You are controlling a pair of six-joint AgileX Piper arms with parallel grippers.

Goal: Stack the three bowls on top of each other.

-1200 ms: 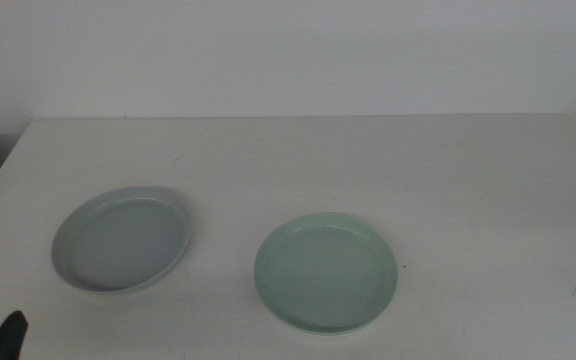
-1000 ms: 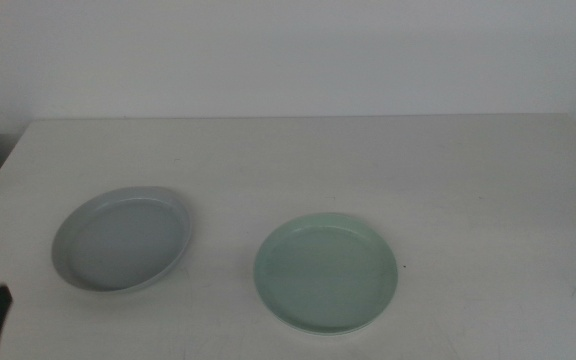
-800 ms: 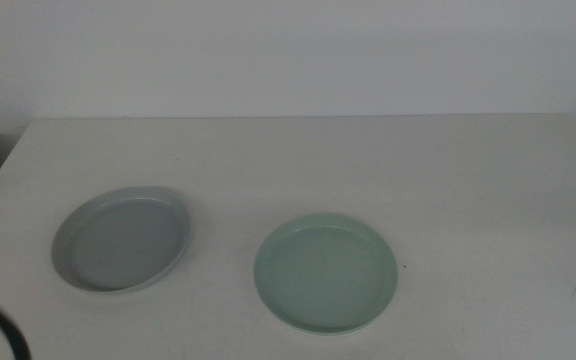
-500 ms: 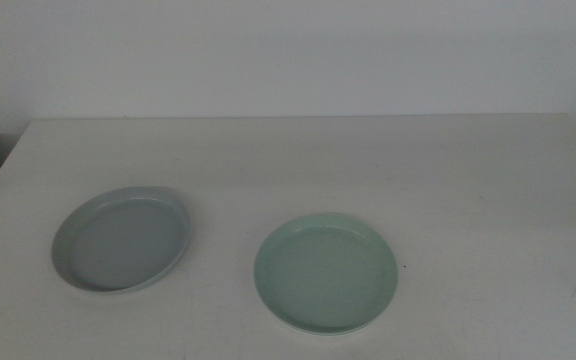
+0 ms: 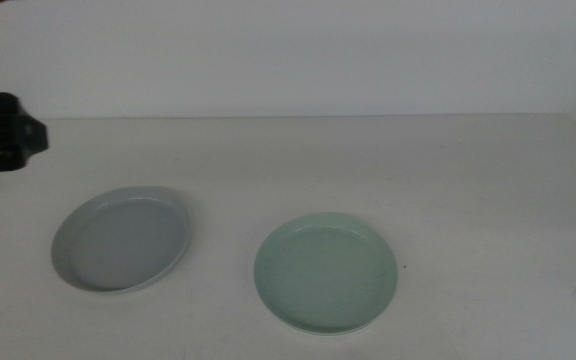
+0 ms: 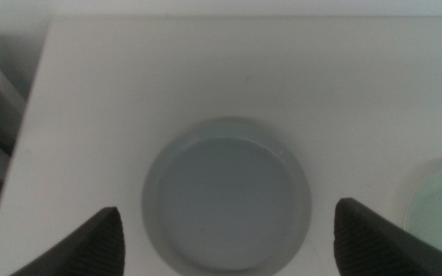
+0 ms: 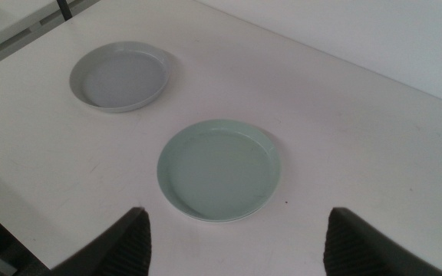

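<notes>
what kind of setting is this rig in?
Probably a lab test bench, not a kitchen: a bare white table against a blank white wall, holding only a pale grey-blue shallow round bowl and a pale mint green one.

Mostly cut off by frame edges

My left arm (image 5: pixel 3 135) shows only as a dark blur past the worktop's far left corner; the mint bowl (image 6: pixel 440 207) is clipped in my left wrist view; no white bowl is visible.

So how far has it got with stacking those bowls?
Nothing looks stacked yet: the shallow grey-blue bowl and the shallow mint-green bowl lie apart on the white table. No third bowl shows. The left gripper, open, hovers high off to the left of the grey-blue one; the right gripper waits open.
</notes>
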